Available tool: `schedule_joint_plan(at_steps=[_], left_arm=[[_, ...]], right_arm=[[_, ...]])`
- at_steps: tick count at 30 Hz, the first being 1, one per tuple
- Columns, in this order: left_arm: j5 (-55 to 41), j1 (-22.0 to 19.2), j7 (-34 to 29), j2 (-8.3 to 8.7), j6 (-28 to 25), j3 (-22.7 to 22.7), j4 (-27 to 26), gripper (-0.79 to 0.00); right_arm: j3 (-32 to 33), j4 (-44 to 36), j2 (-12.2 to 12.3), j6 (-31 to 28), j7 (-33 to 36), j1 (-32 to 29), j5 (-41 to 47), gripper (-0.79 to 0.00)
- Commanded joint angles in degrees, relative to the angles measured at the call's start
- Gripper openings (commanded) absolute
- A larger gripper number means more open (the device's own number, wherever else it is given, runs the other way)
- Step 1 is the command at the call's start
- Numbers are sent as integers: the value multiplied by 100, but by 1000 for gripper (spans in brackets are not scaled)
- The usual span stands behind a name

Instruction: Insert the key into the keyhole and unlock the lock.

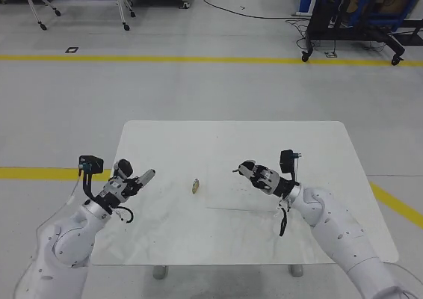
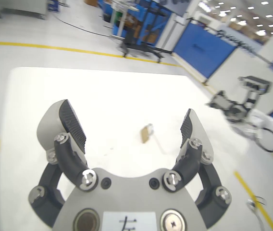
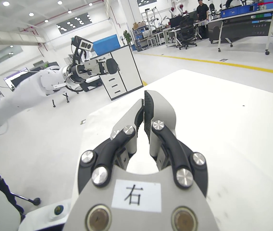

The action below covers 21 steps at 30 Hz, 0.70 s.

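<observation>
Top view: the left gripper (image 1: 140,175) hovers left of the lock (image 1: 195,185), with its fingers spread wide open. The lock lies on the white bench (image 1: 309,149), and its long axis points roughly away from the robot. Both arms seem about equally near to it. Right of the lock, the right gripper (image 1: 238,170) has its fingers pressed together; whether they pinch a key I cannot tell.

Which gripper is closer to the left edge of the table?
Left. The left gripper is just inside the table's left edge; the right gripper is beyond the lock, near the table's middle.
</observation>
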Motion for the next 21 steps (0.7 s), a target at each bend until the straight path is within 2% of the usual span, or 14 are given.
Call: schedule_joint_plan(at_steps=[1, 4, 8, 11, 15, 19, 21], left_arm=[[-1266, -408, -956, 15, -8, 179, 215, 0], [-2350, -1033, -1932, 11, 168, 559, 674, 0], [-3908, -1948, -3307, -57, 437, 1253, 1645, 0], [-4543, -2473, -3874, -152, 349, 1766, 2409, 0], [-4956, -2910, -4067, -294, -23, 2295, 3132, 0], [-4369, -3158, -3876, -379, -851, 2664, 3445, 0], [-4379, -3195, -3792, -403, -953, 2738, 3530, -114]], right_arm=[[-105, 68, -8, 0, 111, 79, 320, -785], [-286, 94, -25, 0, 199, 164, 865, -785], [-529, 205, -49, 0, 393, 301, 1478, -785], [-701, 263, -75, 0, 502, 397, 1797, -785], [-901, 320, -123, 0, 555, 492, 2085, -785], [-1164, 353, -225, 0, 514, 580, 2340, -785], [-1275, 376, -268, 0, 516, 618, 2412, -785]])
